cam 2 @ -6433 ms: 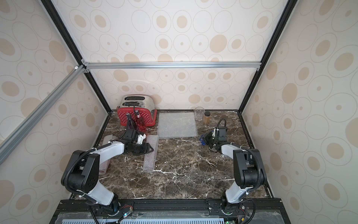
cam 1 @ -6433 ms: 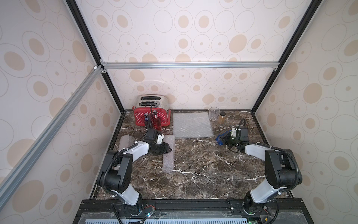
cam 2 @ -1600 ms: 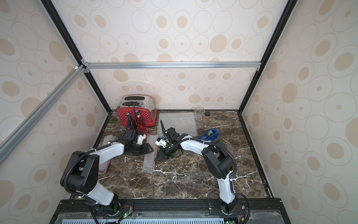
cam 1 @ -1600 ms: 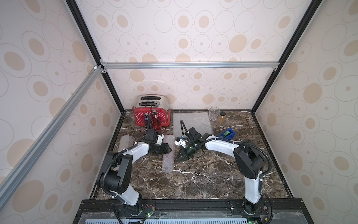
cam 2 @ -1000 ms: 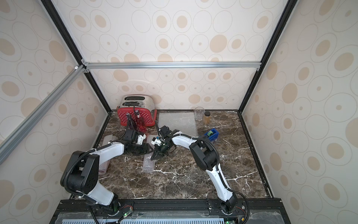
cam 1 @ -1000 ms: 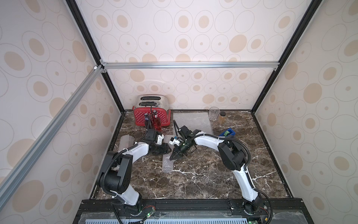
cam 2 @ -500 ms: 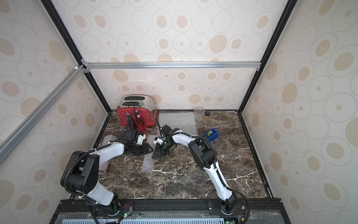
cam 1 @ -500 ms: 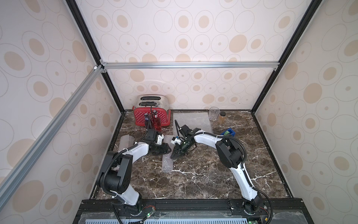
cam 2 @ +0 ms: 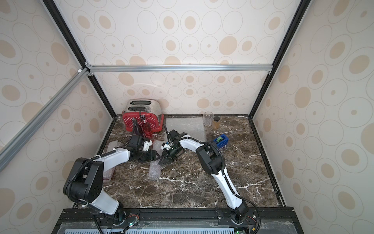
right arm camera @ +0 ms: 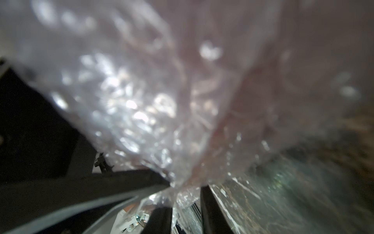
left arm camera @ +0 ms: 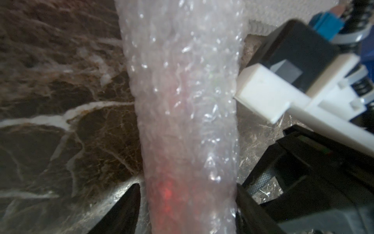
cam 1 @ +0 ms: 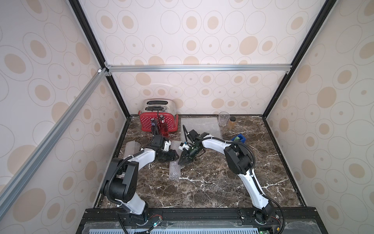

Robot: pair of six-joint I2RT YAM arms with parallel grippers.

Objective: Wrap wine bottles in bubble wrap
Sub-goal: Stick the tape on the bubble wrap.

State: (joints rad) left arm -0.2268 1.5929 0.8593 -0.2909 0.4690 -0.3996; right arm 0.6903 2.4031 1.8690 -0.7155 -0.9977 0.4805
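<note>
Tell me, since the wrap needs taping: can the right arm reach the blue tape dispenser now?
Probably yes. The tape dispenser stands on open tabletop close beside the right arm, nothing over it; the right gripper would have to swing back from the wrapped bottle.

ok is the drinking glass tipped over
No, the drinking glass stands upright beside the amber jar at the back.

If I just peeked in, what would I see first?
Probably the two robot arms nose to nose in the middle of the marble table, with the left gripper and the right gripper both at a bottle rolled up in bubble wrap. Next comes the bright red toaster in the back corner, with a pink-red bottle and a purple bottle standing in front of it.
</note>
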